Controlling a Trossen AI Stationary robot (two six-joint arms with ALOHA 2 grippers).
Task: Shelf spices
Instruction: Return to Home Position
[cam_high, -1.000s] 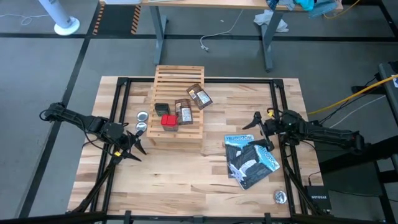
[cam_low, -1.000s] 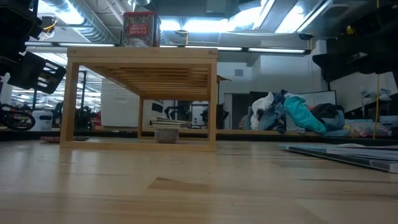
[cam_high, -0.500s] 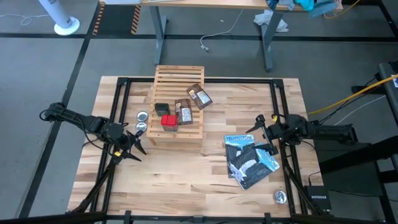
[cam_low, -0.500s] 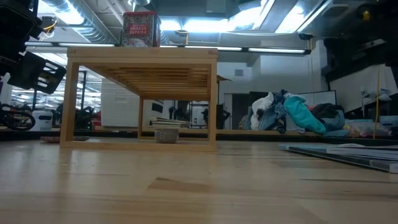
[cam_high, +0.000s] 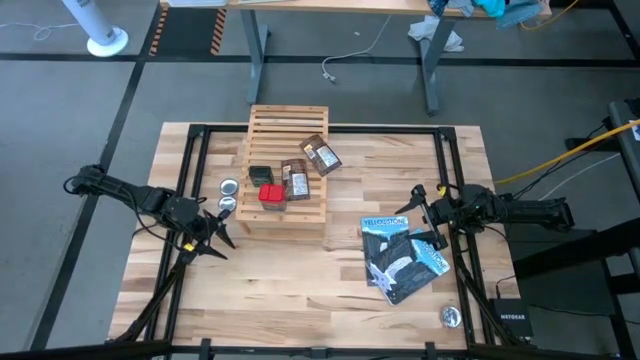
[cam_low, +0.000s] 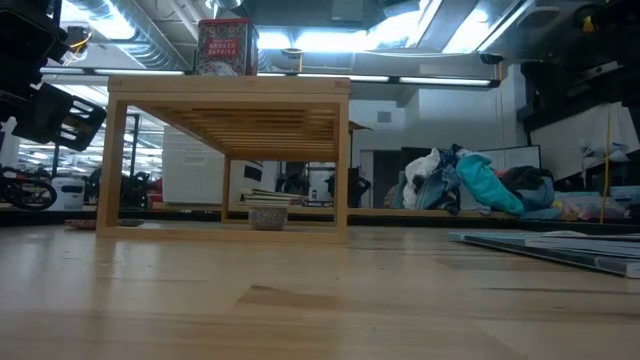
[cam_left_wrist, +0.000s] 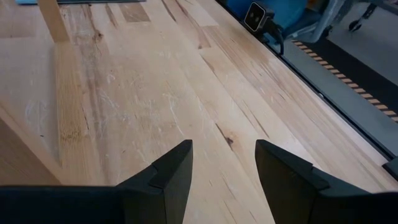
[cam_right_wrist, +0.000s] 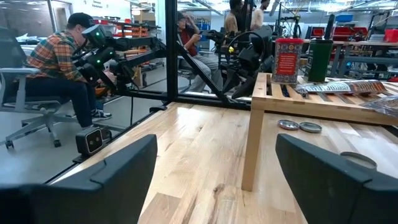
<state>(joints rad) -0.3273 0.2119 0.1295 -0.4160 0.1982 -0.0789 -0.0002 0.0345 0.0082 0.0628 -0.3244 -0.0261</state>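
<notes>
The shelf (cam_high: 287, 170) is a light wooden slatted rack standing on the table's far middle. On its top lie the spices: a red box (cam_high: 272, 194), a dark grey box (cam_high: 261, 175) and two brown packets (cam_high: 294, 180) (cam_high: 321, 155). The low view shows the red box (cam_low: 227, 46) upright on the shelf top (cam_low: 228, 85). My left gripper (cam_high: 218, 232) hovers open at the table's left, near the shelf's near left leg, over bare wood (cam_left_wrist: 224, 168). My right gripper (cam_high: 418, 213) stands open at the table's right, pointing level toward the shelf (cam_right_wrist: 311, 99).
Two round silver tins (cam_high: 228, 195) lie on the table left of the shelf; a third (cam_high: 451, 316) lies at the near right corner. Blue-and-black booklets (cam_high: 400, 257) lie just below my right gripper. People sit in the room beyond the table (cam_right_wrist: 62, 68).
My right arm has swung a little about its base and now lies straight across the table's right edge. Its gripper has stayed open and about where it was. My left arm has kept still.
</notes>
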